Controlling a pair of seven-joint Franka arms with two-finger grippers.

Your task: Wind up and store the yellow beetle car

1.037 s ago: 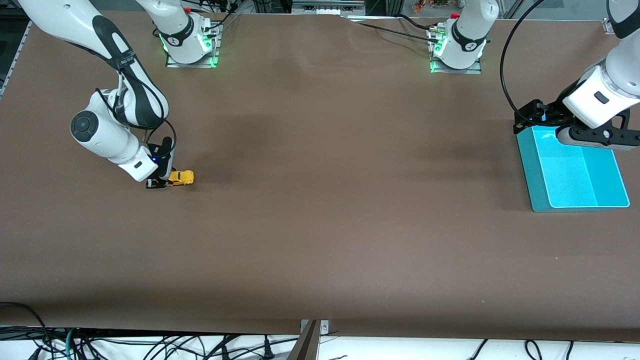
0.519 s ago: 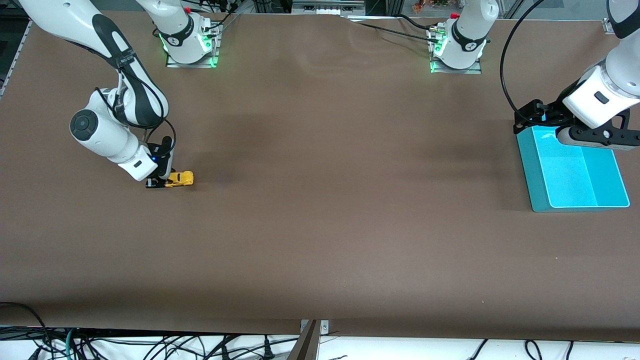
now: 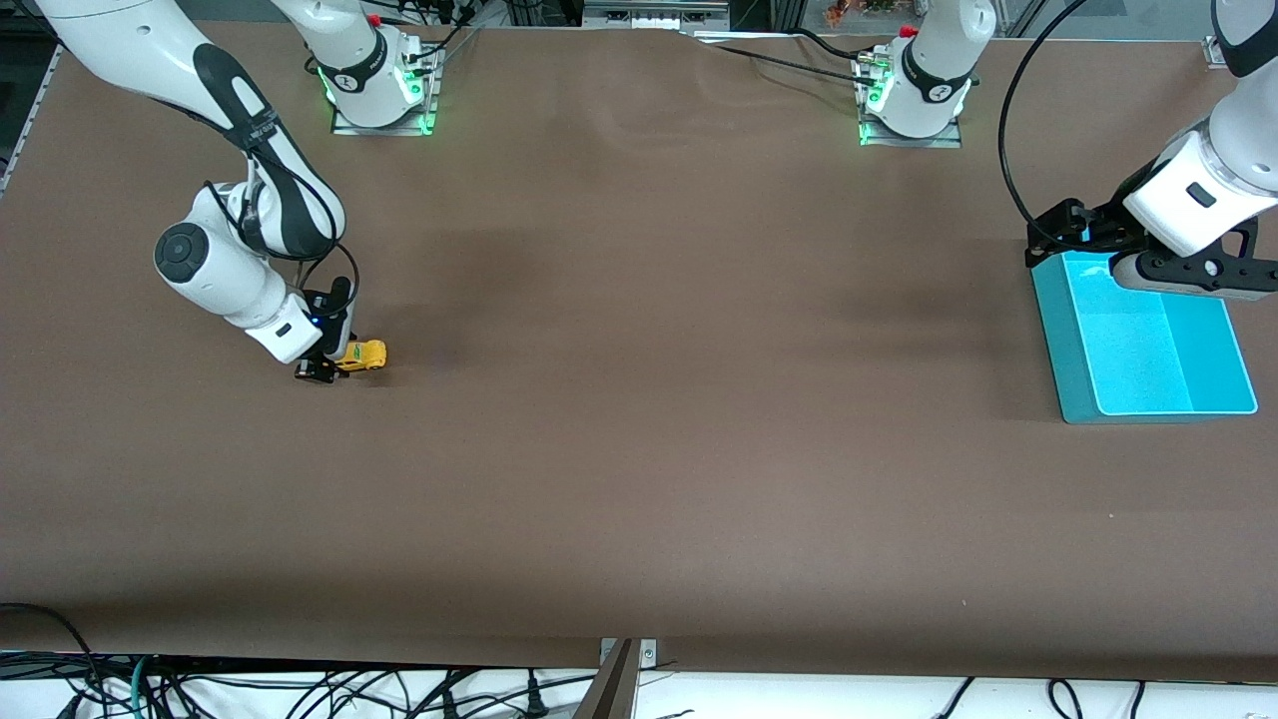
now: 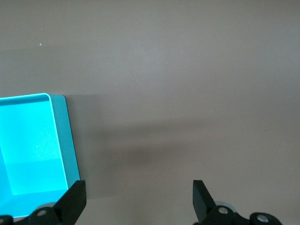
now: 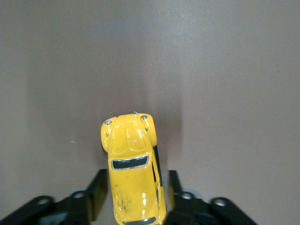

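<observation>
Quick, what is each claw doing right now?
Right gripper: closing on the yellow toy car, down on the table.
Left gripper: open, holding nothing, waiting over the blue bin.

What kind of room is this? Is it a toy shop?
Probably a robot lab, not a shop: two white robot arms are bolted to a big brown table, loose cables hang at its edge, and only one yellow beetle car is out.

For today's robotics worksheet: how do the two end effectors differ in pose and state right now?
The right end effector is down at the table, its fingers on either side of the yellow car; the left end effector holds nothing. The right works at its own end; the left waits, open, over the blue bin. Both have black fingers.
</observation>
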